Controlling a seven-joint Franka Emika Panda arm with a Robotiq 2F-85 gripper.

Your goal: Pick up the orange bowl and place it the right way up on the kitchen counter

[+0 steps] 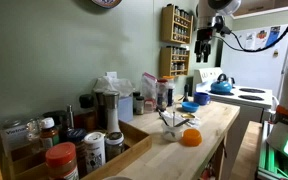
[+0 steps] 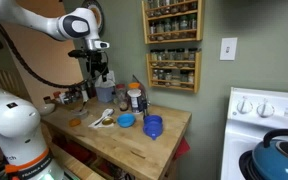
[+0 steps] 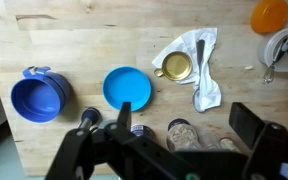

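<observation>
The orange bowl [image 1: 190,138] sits on the wooden kitchen counter [image 1: 209,125] near its front edge. It also shows in an exterior view [image 2: 74,123] and at the top right of the wrist view [image 3: 270,15]. I cannot tell which way up it lies. My gripper [image 1: 206,35] hangs high above the counter, open and empty, also seen in an exterior view [image 2: 97,68]. In the wrist view its two fingers [image 3: 189,125] frame spice jars below, well away from the bowl.
A shallow blue bowl [image 3: 127,87], a blue cup [image 3: 39,97] and a white cloth with a gold lid [image 3: 189,60] lie on the counter. Jars and bottles line the wall side [image 1: 84,150]. A stove with a blue kettle [image 1: 221,85] adjoins the counter's end.
</observation>
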